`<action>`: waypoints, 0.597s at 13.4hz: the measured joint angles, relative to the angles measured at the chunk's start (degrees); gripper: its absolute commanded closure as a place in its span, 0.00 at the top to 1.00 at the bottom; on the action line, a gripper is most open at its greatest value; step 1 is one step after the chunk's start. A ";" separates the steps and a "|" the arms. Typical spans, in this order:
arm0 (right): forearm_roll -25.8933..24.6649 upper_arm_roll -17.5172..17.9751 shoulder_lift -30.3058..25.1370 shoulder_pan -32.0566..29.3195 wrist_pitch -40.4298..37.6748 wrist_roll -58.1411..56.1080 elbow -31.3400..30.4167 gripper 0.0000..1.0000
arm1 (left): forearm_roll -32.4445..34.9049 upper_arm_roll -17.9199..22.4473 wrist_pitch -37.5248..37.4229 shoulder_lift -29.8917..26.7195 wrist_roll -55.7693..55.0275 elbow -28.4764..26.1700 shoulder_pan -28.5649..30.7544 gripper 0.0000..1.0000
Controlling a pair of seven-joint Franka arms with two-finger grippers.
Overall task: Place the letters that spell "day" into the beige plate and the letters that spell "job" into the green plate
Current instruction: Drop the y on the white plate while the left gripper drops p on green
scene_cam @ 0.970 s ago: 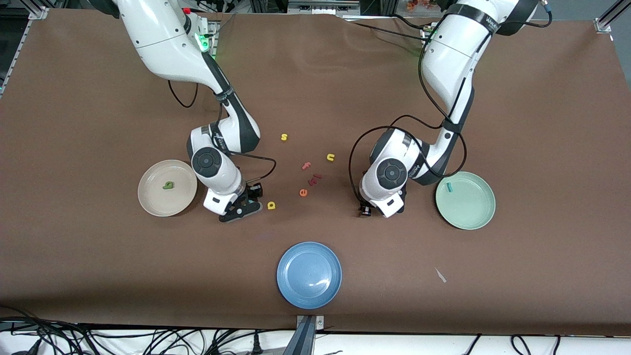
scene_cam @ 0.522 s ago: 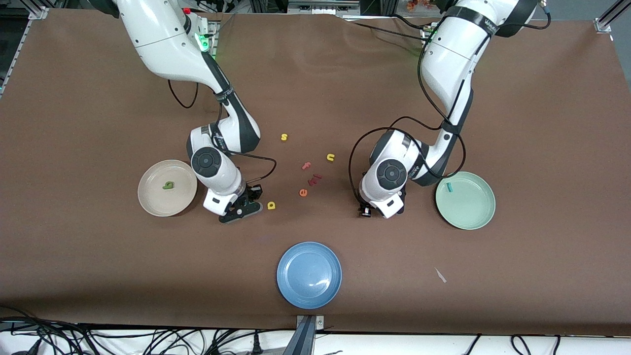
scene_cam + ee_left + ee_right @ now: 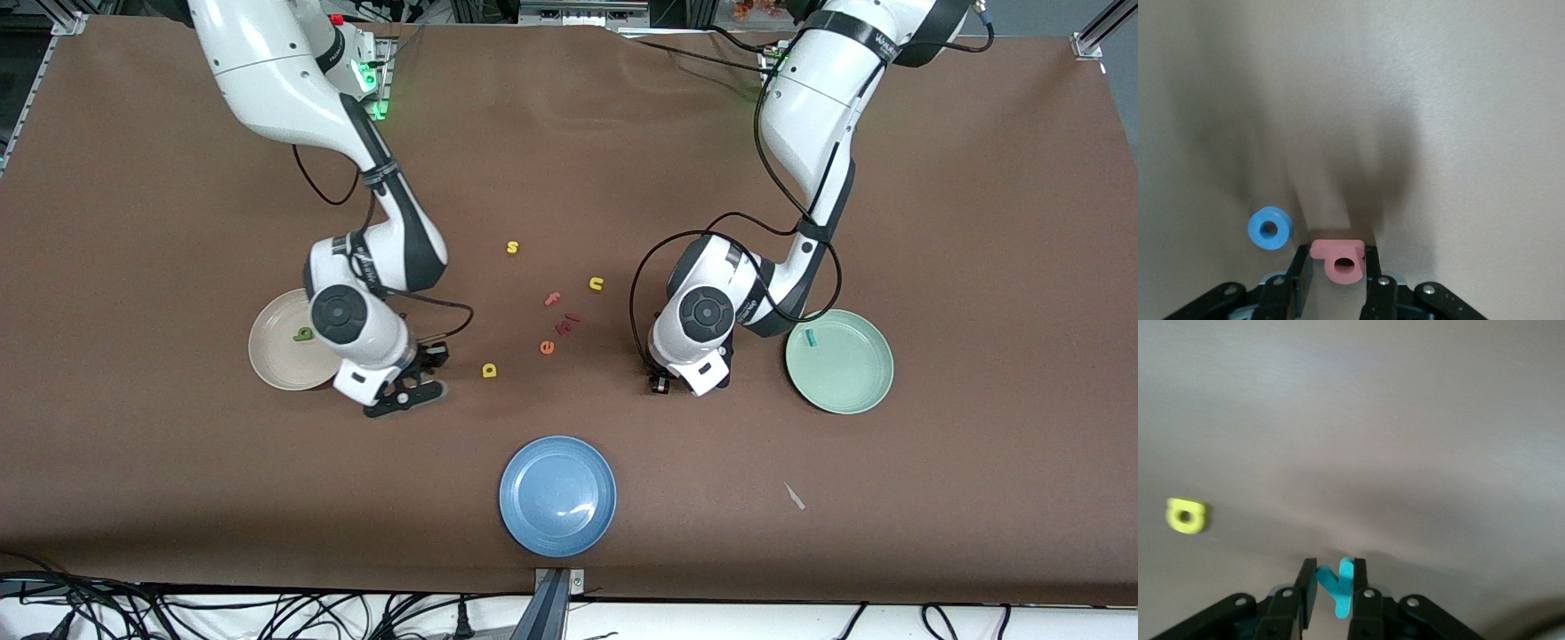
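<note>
Partly cropped, right tool point(image 3: 1335, 583) clamps teal "y" point(image 3: 1340, 585), left tool point(image 3: 1338, 263) grips salmon "b" point(image 3: 1340, 261).

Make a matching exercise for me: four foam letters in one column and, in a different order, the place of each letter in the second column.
Letters:
1. dark green "d"
2. teal "j"
3. teal "y"
4. yellow "a"

Places:
A. in the green plate
B. on the bare table
C. in the beige plate
D. held in the right gripper

Pairs: 1-C, 2-A, 3-D, 4-B
</note>
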 measured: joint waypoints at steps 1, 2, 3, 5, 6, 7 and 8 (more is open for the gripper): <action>0.00 -1.01 -0.51 -0.38 -1.19 -0.99 -0.13 0.02 | 0.13 0.12 -0.02 -0.40 1.13 0.58 0.26 0.18; 0.00 -1.80 -1.12 -0.64 -1.66 -1.78 -0.68 0.02 | 0.13 0.22 -0.49 -1.36 2.67 1.12 0.67 0.17; 0.00 -2.53 -2.03 -0.73 -1.70 -2.64 -1.75 0.02 | 0.13 0.30 -2.20 -2.95 4.37 1.61 1.31 0.17; 0.00 -4.09 -4.34 -0.71 -1.28 -4.93 -5.07 0.02 | 0.13 0.42 -8.01 -7.18 9.27 2.03 3.60 0.17; 0.00 -4.84 -5.71 -0.73 -0.34 -6.24 -7.30 0.02 | 0.13 0.49 -11.88 -9.22 12.73 2.03 5.28 0.17; 0.00 -5.54 -7.23 -0.75 1.16 -7.50 -9.99 0.02 | 0.14 0.58 -16.14 -10.87 16.91 1.98 7.38 0.17; 0.00 -6.11 -8.74 -0.76 3.04 -8.68 -12.89 0.02 | 0.14 0.65 -20.00 -11.94 21.59 1.85 9.84 0.18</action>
